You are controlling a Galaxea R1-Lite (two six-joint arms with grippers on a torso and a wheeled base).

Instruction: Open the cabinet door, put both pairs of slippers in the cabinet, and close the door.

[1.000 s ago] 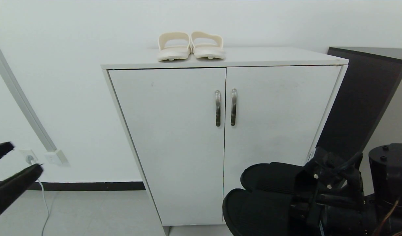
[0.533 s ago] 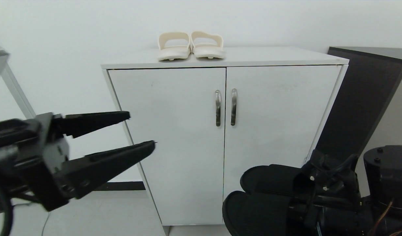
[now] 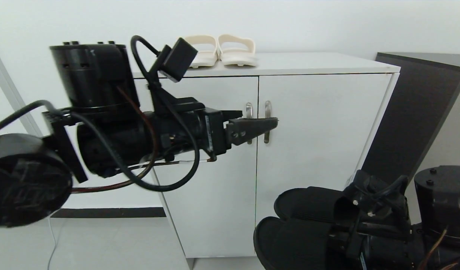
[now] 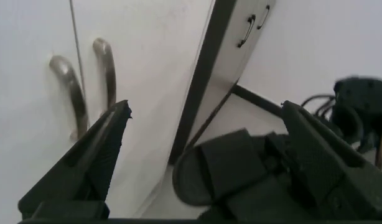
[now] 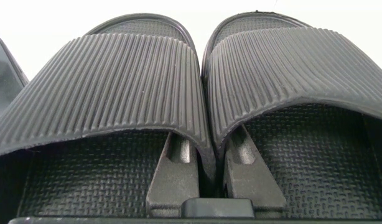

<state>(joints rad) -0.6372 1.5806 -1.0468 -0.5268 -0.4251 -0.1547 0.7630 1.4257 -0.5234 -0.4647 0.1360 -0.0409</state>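
Hovering before the closed cabinet's (image 3: 319, 123) two handles (image 3: 267, 108), the left gripper (image 4: 206, 115) has its fingers spread. The right gripper (image 5: 209, 180) clasps the black slippers (image 3: 304, 221) low in front of the cabinet; cream slippers (image 3: 233, 50) sit on top.

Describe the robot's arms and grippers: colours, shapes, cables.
Both arms are black. The left arm is made of thick round housings, with looping black cables and a reddish wire along it and a small boxy camera above the wrist. The left gripper and right gripper each have two long, tapering black fingers.
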